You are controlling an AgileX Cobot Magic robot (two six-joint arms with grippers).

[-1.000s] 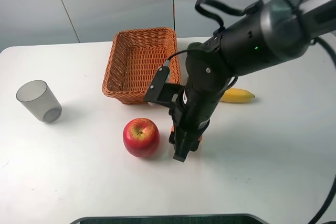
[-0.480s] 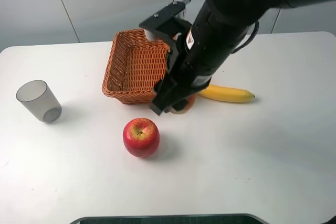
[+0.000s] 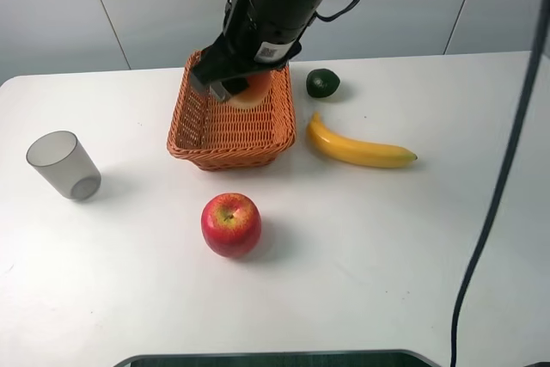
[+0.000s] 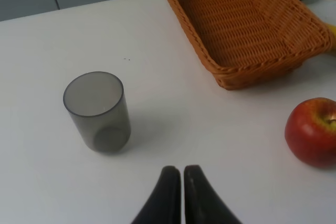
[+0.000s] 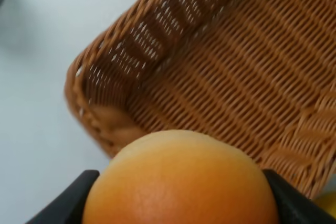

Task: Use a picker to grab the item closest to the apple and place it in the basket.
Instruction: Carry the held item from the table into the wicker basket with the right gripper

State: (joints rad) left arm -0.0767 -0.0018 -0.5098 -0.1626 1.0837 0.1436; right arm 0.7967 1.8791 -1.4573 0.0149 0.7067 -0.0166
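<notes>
The right gripper [image 3: 236, 89] pinches a smooth, round orange fruit [image 5: 181, 179] over the rectangular brown wicker basket [image 3: 198, 116] near the white worktop's [image 3: 412, 247] far edge. The left gripper [image 4: 182, 179], fingers pressed together, hovers by a translucent grey plastic cup [image 4: 97, 111] towards the left edge. A glossy red apple [image 3: 230, 223] sits mid-worktop.

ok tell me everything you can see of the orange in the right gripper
The orange is round and smooth-skinned, deep orange fading paler toward its top. The right gripper clamps it from both sides with dark jaws. It hangs over the inside of the wicker basket, near the far end, apparently clear of the weave. Only the gripper touches it.
</notes>
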